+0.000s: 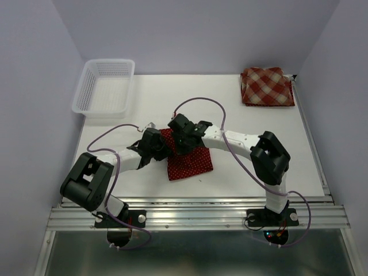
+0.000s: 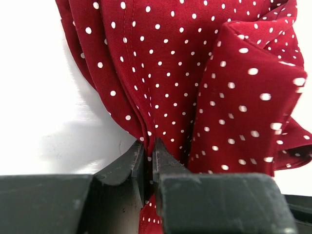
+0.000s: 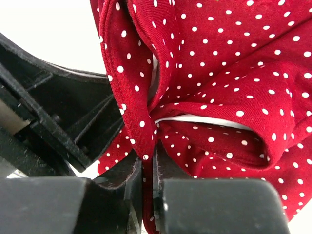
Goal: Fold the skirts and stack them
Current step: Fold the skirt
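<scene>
Left hand (image 2: 148,146) pinches a bunched edge of the dark red cloth skirt with tiny white polka dots (image 1: 192,164), which lies partly folded at the middle of the white table (image 1: 172,98). Close beside it, the right hand (image 3: 148,161) clamps a thin hem of the same skirt. That bite looks shallow: I judge the hem could slip free under a pull and the fold collapse. Hands this close might also collide.

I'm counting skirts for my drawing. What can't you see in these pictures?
- Top view: the left arm and right arm cover the upper part of the polka-dot skirt, hiding the jaws.
- Wrist views: cloth fills the frame; its edges are cut off.
- Plaid skirt: layers too small to count.
</scene>
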Controlling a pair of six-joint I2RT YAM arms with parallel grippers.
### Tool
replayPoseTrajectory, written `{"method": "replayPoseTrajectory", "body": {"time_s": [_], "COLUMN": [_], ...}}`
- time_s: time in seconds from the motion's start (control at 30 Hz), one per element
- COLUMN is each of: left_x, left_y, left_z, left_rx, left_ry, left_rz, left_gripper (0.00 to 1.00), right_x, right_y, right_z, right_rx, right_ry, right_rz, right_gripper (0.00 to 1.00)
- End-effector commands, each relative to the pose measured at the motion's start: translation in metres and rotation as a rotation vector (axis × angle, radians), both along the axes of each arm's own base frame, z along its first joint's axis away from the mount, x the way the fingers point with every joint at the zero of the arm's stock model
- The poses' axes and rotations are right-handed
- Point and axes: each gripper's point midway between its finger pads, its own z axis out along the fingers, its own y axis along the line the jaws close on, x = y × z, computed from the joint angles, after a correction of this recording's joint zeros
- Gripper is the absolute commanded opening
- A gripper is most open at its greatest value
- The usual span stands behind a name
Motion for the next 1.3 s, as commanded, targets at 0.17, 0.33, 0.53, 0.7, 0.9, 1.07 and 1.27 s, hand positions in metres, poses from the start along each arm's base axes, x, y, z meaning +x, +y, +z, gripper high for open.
{"method": "replayPoseTrajectory", "body": {"time_s": [0.17, 0.33, 0.53, 0.7, 0.9, 1.07, 1.27], "left_x": [0.003, 0.005, 0.002, -0.008, -0.011, 0.005, 0.034], "left_y": [0.003, 0.013, 0.025, 0.040, 0.044, 0.022, -0.018], "left_z": [0.019, 0.037, 0.061, 0.071, 0.098, 0.133, 0.137], "left_rx": [-0.001, 0.022, 0.032, 0.062, 0.060, 0.043, 0.085], "left_ry": [-0.048, -0.083, -0.132, -0.137, -0.193, -0.281, -0.284], "left_rz": [0.034, 0.074, 0.113, 0.144, 0.127, 0.009, -0.165], "left_gripper": [0.22, 0.29, 0.43, 0.62, 0.90, 0.99, 0.99], "right_x": [0.005, 0.003, -0.002, -0.013, -0.021, -0.036, -0.067], "right_y": [0.022, 0.021, 0.017, 0.000, -0.035, -0.062, -0.057], "right_z": [0.011, 0.031, 0.066, 0.103, 0.131, 0.129, 0.101], "right_rx": [0.073, 0.098, 0.154, 0.214, 0.234, 0.226, 0.270], "right_ry": [-0.029, -0.063, -0.113, -0.177, -0.264, -0.299, -0.252], "right_rz": [0.006, 0.047, 0.090, 0.090, 0.029, 0.039, 0.237], "right_gripper": [0.27, 0.46, 0.54, 0.70, 1.00, 1.00, 1.00]}}
